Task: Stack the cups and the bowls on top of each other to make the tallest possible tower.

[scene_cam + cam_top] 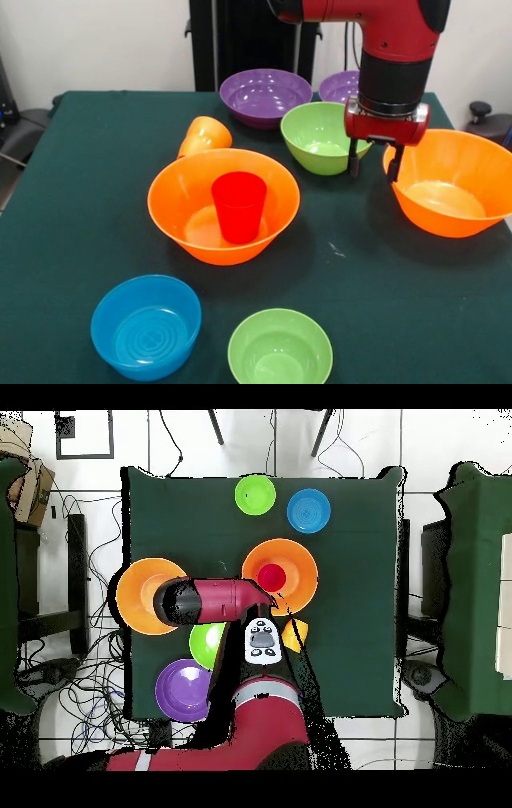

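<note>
Green felt covers the table (80, 200), where plastic bowls and cups lie scattered beneath a red and black robot arm (392, 48). At the near left in the front view, a small blue bowl (146, 326) sits upright, with a small green bowl (280, 348) just to its right at the table's near edge. Behind them, near the middle of the table, a large orange bowl (224, 206) holds a red cup (239, 206) standing upright inside it, rim up. Just beyond that bowl's far left rim, an orange cup (205, 136) lies tipped on its side, close to the bowl. Farther back, a wide purple bowl (266, 97) sits near the table's far edge; a second purple bowl (340, 86) shows partly behind the arm. A medium green bowl (320, 137) rests between the purple pair and the right-hand orange bowl. The gripper (374, 168) hangs just right of the green bowl, its two dark fingers apart and clasping nothing, one at the green bowl's right rim, the other at the left rim of a second large orange bowl (452, 192), which stands empty at the table's right side. Seen from overhead, the arm reaches across the table toward that empty orange bowl (140, 596).
</note>
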`<state>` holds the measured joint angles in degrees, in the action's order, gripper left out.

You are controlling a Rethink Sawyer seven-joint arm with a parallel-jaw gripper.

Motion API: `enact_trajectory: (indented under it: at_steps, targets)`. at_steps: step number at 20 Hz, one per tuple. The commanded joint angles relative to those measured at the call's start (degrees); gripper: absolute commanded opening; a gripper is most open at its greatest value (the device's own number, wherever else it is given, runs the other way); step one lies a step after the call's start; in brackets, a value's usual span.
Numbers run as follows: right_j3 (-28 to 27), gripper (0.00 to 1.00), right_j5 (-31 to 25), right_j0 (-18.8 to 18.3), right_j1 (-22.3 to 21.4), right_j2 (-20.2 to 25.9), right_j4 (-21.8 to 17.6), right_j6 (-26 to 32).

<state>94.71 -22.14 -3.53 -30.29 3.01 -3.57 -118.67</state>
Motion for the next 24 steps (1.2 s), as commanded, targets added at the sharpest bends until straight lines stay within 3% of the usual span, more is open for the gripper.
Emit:
enact_trajectory:
  at_steps: [1, 10, 16, 20, 24]
  targets:
    - [-0.39, 1.0, 3.67, 0.66, -0.15, 3.62, -2.5, -2.66]
    - [-1.93, 1.0, 5.33, 0.55, 2.74, 4.93, -2.11, -2.71]
    - [0.28, 1.0, -0.33, 1.44, -2.71, 4.23, -1.05, -2.64]
    - [0.75, 1.0, 5.26, 2.18, 0.85, 5.13, -0.74, -4.92]
    - [1.87, 1.0, 4.5, 3.07, -0.43, 5.02, 0.25, -6.1]
